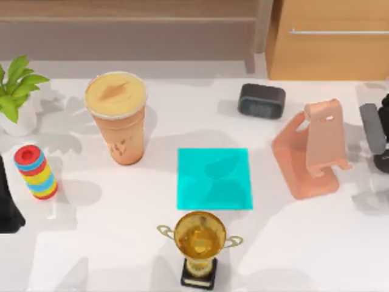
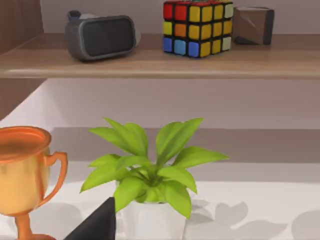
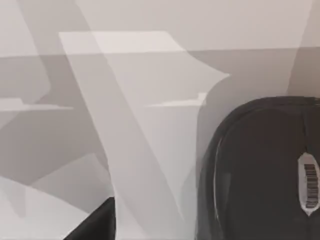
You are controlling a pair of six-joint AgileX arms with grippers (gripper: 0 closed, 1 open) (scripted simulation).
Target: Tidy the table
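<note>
The table (image 1: pixel 121 255), white and wide, is spread under everything seen from above. At its middle a cyan mat (image 1: pixel 213 178) is laid flat. A gold trophy (image 1: pixel 199 246) is stood just in front of the mat, and a tall cup (image 1: pixel 117 117) to the mat's left. A ringed toy (image 1: pixel 36 171) and a potted plant (image 1: pixel 16 94) are placed at the left side. A dark speaker (image 1: pixel 261 100) and a pink phone stand (image 1: pixel 311 149) are set to the right. A wooden cabinet (image 1: pixel 331 39) is seen at the back. The left arm (image 1: pixel 7 204) is parked at the left edge, the right arm (image 1: pixel 378 131) at the right edge; whether either claw is open cannot be told.
</note>
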